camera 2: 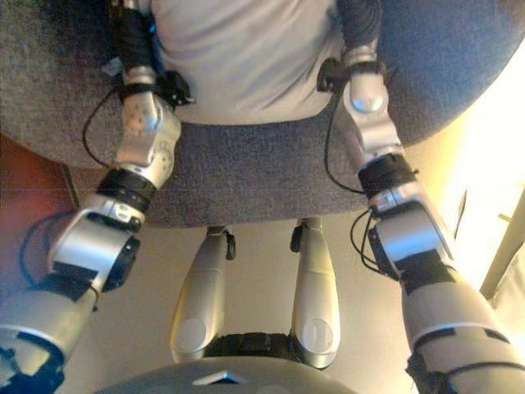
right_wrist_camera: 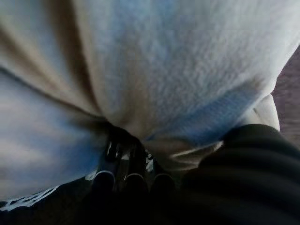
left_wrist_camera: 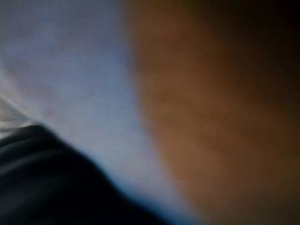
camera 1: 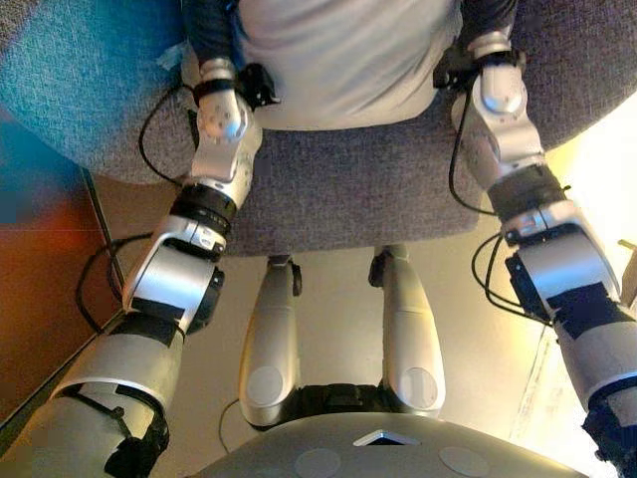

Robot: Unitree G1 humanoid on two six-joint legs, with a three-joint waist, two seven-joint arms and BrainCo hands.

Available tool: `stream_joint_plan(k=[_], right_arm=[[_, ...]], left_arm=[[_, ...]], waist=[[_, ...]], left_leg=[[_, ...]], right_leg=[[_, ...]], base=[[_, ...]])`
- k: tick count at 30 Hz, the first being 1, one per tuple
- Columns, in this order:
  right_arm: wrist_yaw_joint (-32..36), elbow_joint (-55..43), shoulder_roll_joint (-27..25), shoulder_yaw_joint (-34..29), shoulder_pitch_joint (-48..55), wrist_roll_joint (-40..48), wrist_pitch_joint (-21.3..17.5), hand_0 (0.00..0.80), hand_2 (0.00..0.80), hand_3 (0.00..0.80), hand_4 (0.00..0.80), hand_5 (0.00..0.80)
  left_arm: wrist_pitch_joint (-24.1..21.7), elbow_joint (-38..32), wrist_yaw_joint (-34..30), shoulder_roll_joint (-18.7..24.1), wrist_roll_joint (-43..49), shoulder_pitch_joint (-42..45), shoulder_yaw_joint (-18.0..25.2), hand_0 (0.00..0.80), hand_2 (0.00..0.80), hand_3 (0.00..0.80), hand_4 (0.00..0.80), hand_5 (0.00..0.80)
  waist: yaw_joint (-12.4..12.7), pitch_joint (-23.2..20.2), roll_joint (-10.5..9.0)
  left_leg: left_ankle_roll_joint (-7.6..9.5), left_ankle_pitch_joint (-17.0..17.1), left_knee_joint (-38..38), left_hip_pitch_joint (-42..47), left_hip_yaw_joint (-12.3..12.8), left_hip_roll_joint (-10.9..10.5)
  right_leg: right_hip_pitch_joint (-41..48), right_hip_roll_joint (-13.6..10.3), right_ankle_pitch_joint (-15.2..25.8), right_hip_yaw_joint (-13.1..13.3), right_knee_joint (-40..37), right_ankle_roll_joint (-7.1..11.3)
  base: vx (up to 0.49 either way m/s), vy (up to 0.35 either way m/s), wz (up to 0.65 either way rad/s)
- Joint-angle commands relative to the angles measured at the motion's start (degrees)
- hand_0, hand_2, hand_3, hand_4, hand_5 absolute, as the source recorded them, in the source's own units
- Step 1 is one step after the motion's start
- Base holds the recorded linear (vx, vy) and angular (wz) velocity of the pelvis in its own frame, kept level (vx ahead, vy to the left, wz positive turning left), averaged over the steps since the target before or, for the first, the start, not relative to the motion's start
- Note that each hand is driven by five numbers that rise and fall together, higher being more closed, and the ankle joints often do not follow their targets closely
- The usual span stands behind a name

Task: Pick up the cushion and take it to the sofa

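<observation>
Grey sofa (camera 1: 348, 189) seat below: pale cushion (camera 1: 338, 60) rests on it, far centre. Soft, light; grip opposite sides. Right hand (right_wrist_camera: 129, 161) fingers dig into fabric; left hand (camera 1: 204, 30) apparently pressed against its side, fingers unreadable.

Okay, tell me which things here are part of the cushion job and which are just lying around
Part of the job:
cushion, pale, between both arms
sofa, grey, under the cushion
left hand
right hand, fingers dug into the cushion

Just lying about:
nothing else shows.
</observation>
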Motion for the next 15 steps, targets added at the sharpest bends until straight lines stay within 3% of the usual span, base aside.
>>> stream_joint_plan(k=[1,8,15], right_arm=[[1.0,3.8,1.3,7.1,-0.6,-0.5,5.3,0.000,0.000,0.000,0.000,0.000],[-2.0,2.0,-2.4,5.3,2.1,-1.1,4.7,0.000,0.000,0.000,0.000,0.000],[-7.3,-9.3,-9.6,-0.4,16.8,-2.8,2.2,0.000,0.000,0.000,0.000,0.000]], left_arm=[[6.8,6.2,-2.9,-5.7,-0.5,-3.6,-8.3,0.000,0.000,0.000,0.000,0.000],[6.8,7.6,-1.2,-1.9,-4.5,-2.0,-6.7,0.000,0.000,0.000,0.000,0.000],[4.1,4.2,-0.9,5.3,-7.7,10.2,0.0,0.000,0.000,0.000,0.000,0.000]], waist=[[-0.7,2.5,1.96],[-1.4,2.5,2.74],[-2.0,2.5,2.64]], left_leg=[[-0.99,-0.3,1.1,-3.4,0.1,1.6],[-1.07,-0.6,1.8,-3.9,0.3,1.4],[-0.94,-2.2,3.1,-1.4,1.4,1.1]], right_leg=[[-3.3,-4.2,7.2,1.8,-4.6,6.96],[-4.2,-3.8,6.9,2.7,-4.0,7.08],[-2.4,-3.7,6.3,2.2,-3.7,6.57]], base=[[0.019,0.040,0.02],[0.007,0.010,0.01],[0.009,-0.019,-0.07]])
